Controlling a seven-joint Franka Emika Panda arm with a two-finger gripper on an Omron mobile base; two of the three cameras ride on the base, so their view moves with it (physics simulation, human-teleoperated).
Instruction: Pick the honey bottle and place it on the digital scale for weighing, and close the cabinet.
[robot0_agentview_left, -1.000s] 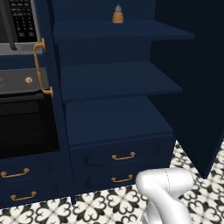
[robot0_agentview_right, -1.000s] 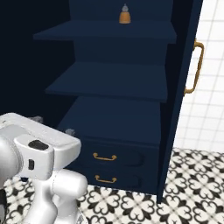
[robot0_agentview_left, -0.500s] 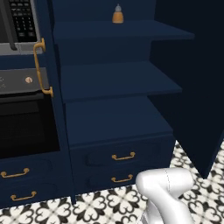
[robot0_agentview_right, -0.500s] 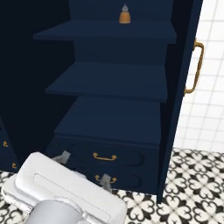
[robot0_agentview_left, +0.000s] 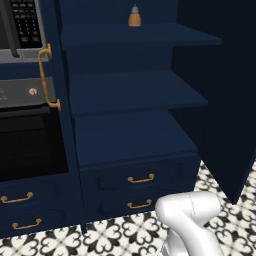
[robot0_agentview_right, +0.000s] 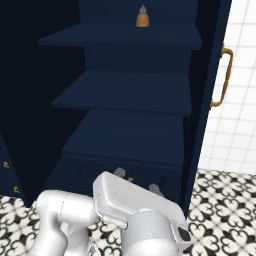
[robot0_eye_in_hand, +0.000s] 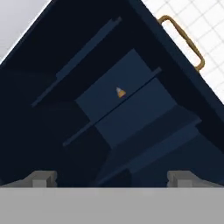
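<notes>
Well ahead of claw (robot0_eye_in_hand: 111, 178), cabinet (robot0_eye_in_hand: 131, 131) shelves

The little orange bottle (robot0_agentview_left: 134, 16) on the top shelf (robot0_agentview_left: 140, 35) is very small, and its top is just below the upper edge in the left base view. In the hand view it is just a tiny orange dot (robot0_eye_in_hand: 120, 92). The cabinet (robot0_agentview_right: 135, 95) runs off the top of both base views. Its right door (robot0_agentview_left: 220, 90) is cut off too. The oven (robot0_agentview_left: 27, 145) and the microwave (robot0_agentview_left: 20, 25) go off the left edge. In the right base view the arm hides part of the drawers (robot0_agentview_right: 100, 172).
</notes>
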